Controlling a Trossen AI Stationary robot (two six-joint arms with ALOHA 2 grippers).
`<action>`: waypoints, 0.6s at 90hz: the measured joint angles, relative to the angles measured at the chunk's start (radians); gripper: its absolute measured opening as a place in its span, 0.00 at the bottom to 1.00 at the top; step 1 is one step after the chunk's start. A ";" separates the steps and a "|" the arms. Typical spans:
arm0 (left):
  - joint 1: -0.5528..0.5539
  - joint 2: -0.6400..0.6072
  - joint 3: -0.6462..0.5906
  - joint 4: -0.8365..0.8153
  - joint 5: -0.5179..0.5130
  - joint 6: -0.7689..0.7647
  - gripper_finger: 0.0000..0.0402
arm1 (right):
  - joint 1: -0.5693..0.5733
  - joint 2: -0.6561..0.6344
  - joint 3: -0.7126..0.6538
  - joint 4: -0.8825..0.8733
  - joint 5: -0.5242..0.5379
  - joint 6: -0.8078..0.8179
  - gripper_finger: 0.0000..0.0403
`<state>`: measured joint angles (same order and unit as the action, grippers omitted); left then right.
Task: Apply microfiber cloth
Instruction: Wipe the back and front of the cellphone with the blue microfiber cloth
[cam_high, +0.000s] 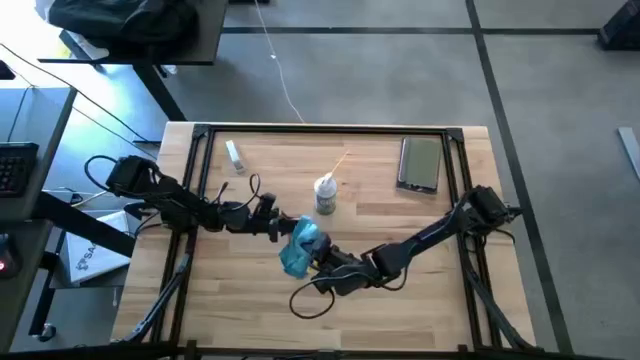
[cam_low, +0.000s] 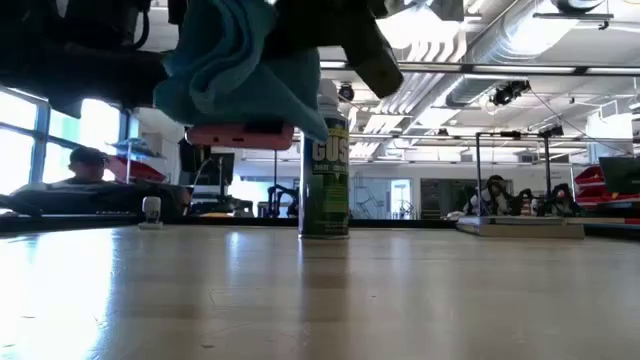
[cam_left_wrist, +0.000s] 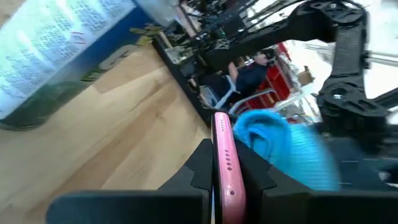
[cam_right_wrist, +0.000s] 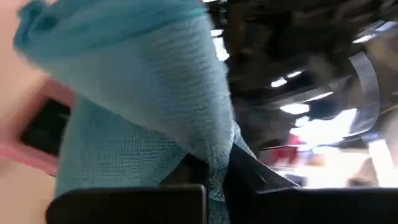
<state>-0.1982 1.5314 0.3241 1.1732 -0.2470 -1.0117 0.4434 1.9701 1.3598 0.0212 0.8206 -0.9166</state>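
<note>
Mid-table, the left gripper (cam_left_wrist: 225, 177) clamps a pink phone (cam_left_wrist: 225, 162) edgewise; the right gripper (cam_right_wrist: 214, 171) pinches the microfiber cloth (cam_high: 300, 247), seemingly touching it. Hard rubbing could twist the phone loose.

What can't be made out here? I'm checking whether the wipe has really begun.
- Cloth-to-phone contact: in the high view the cloth covers the pink phone; in the right wrist view it is blurred.
- Pink phone's screen: the left wrist view shows only its edge, clamped in the left gripper.
- Right gripper: its fingertips are buried in cloth.
</note>
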 joint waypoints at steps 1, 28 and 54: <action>0.000 0.000 0.000 0.004 0.002 0.001 0.03 | -0.002 0.000 0.000 -0.010 -0.004 0.017 0.00; -0.002 0.001 0.000 0.039 0.000 0.030 0.03 | -0.052 0.000 0.000 -0.050 -0.203 0.290 0.00; -0.018 0.002 -0.002 0.039 -0.016 0.069 0.03 | -0.131 -0.002 0.002 -0.001 -0.285 0.343 0.00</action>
<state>-0.2163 1.5330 0.3225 1.2118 -0.2628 -0.9431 0.3122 1.9678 1.3621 0.0205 0.5356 -0.5740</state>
